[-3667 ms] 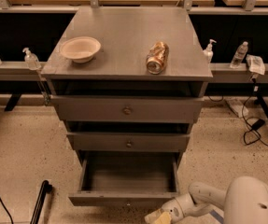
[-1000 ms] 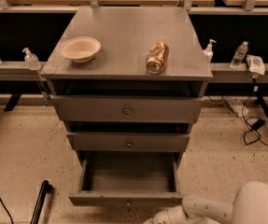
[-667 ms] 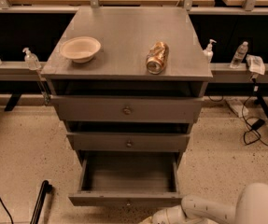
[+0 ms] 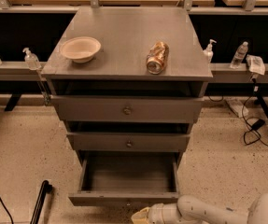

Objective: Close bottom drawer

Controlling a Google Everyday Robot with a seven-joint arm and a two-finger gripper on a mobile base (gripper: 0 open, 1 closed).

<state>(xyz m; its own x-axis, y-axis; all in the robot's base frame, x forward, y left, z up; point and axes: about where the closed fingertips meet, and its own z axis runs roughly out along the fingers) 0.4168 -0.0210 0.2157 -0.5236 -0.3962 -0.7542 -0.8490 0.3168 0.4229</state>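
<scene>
The bottom drawer (image 4: 126,198) of the grey cabinet is pulled open and looks empty inside. Its slim front panel faces me at the bottom of the camera view; its knob is visible near the frame's lower edge. My gripper (image 4: 142,216) sits at the bottom edge of the view, just in front of and below the drawer's front panel, right of its centre. My white arm (image 4: 208,212) reaches in from the lower right. The middle drawer (image 4: 129,143) and top drawer (image 4: 126,109) are shut.
On the cabinet top (image 4: 124,31) stand a beige bowl (image 4: 80,48) and a can (image 4: 157,57) lying on its side. Bottles (image 4: 31,59) line the ledges behind. A black pole (image 4: 39,202) lies on the floor at the left. Cables (image 4: 255,125) trail at the right.
My gripper has moved left and lower along the drawer's front edge since the earliest frame; over the last second it has barely shifted. The drawer stays open by the same amount.
</scene>
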